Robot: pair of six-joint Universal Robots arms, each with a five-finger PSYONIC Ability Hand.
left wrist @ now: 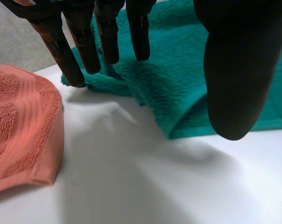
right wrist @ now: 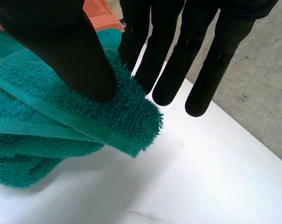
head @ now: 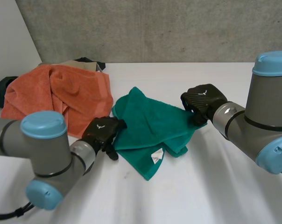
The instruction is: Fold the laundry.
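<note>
Laundry lies on the white table (head: 225,186): a green towel (head: 150,123) just beside an orange towel (head: 61,93). Left hand (head: 102,130), fingers straight, touches the green edge nearest the orange towel. Right hand (head: 202,99) pinches the corner farthest from it.

A white worktop (head: 192,191), smooth and matt, spreads across the scene. Along the worktop's far edge rises a grey concrete wall (head: 155,28), rough and speckled. At the worktop's far left side a plain white panel (head: 12,37) stands upright and meets the concrete. The light is soft and casts blurred shadows on the worktop.
</note>
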